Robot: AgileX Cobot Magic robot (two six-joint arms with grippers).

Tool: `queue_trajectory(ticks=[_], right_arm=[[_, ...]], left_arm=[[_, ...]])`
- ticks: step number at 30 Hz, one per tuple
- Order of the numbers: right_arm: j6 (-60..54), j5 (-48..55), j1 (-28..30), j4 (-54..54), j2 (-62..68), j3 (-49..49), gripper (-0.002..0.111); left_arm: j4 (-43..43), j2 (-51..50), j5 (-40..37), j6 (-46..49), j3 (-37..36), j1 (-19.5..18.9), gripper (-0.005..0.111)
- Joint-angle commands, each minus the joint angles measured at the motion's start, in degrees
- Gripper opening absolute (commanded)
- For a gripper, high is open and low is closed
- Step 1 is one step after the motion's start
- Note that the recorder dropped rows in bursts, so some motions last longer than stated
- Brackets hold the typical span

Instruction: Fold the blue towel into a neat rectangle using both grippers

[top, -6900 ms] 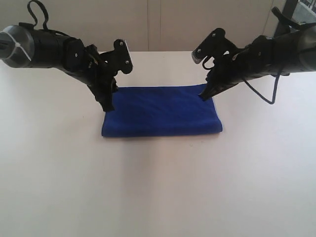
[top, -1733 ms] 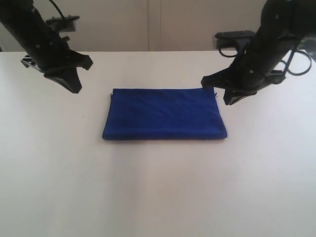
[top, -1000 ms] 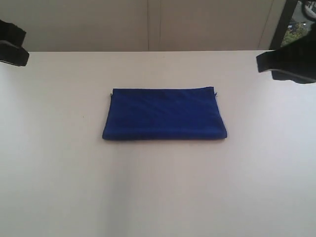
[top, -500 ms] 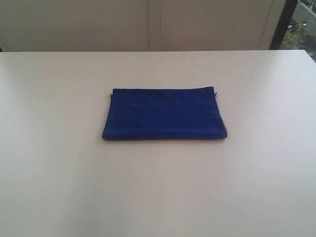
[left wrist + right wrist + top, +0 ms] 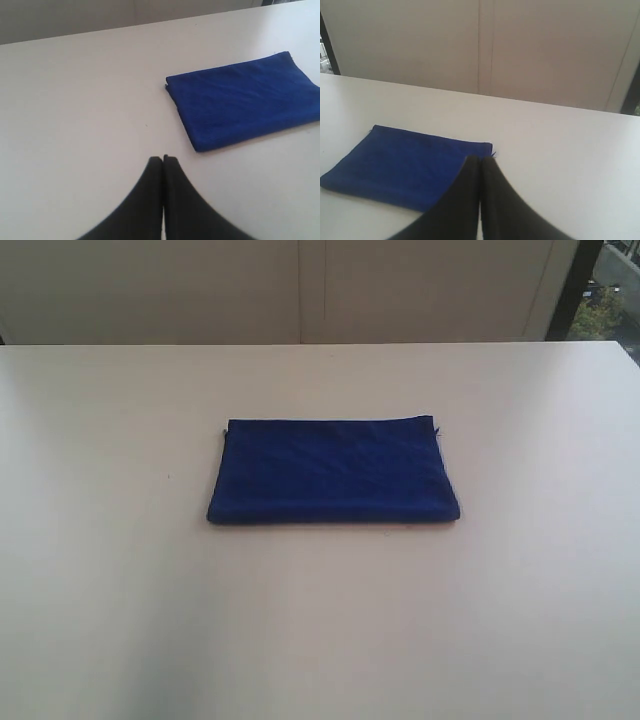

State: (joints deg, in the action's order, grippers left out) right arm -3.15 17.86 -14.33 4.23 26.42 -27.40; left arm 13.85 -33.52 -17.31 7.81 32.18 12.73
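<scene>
The blue towel [image 5: 333,470] lies flat on the white table [image 5: 320,620] as a tidy folded rectangle, a loose thread sticking out at its far right corner. Neither arm shows in the exterior view. In the left wrist view the left gripper [image 5: 163,159] is shut and empty, hovering off the towel [image 5: 245,97] beside one short end. In the right wrist view the right gripper [image 5: 479,160] is shut on nothing too; its black fingers overlap the sight of the towel [image 5: 400,165] near the thread corner, held well away from it.
A beige panelled wall [image 5: 320,290] rises behind the table's far edge. A dark window frame [image 5: 580,280] stands at the far right. A tiny dark speck [image 5: 168,477] marks the table left of the towel.
Both arms have drawn back out of the exterior view, the left one leftward and the right one rightward. The towel has stayed put.
</scene>
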Motion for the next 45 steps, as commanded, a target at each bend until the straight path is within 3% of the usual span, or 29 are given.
queue_trajectory(ticks=[1, 16, 22, 29, 36, 45], right_arm=[[-0.6, -0.9, 0.1, -0.1, -0.2, 0.3, 0.000], [-0.6, -1.2, 0.6, -0.1, -3.1, 3.7, 0.000], [-0.6, -1.2, 7.6, -0.1, -15.7, 13.5, 0.000], [-0.6, -1.2, 10.2, -0.1, -26.4, 22.3, 0.000], [-0.6, -0.7, 18.2, -0.1, -26.4, 27.4, 0.000], [0.3, 2.2, 18.3, -0.5, -26.4, 27.4, 0.000]], left_arm=[[0.2, 0.1, -0.4, 0.2, -0.3, 0.0, 0.000], [0.2, 0.1, -0.4, 0.2, -0.3, 0.0, 0.000], [0.2, 0.1, -0.4, 0.2, -0.3, 0.0, 0.000], [0.2, 0.1, -0.4, 0.2, -0.3, 0.0, 0.000], [0.2, 0.1, -0.2, 0.2, -0.2, 0.0, 0.000], [0.2, 0.1, -0.2, 0.2, -0.2, 0.0, 0.000]])
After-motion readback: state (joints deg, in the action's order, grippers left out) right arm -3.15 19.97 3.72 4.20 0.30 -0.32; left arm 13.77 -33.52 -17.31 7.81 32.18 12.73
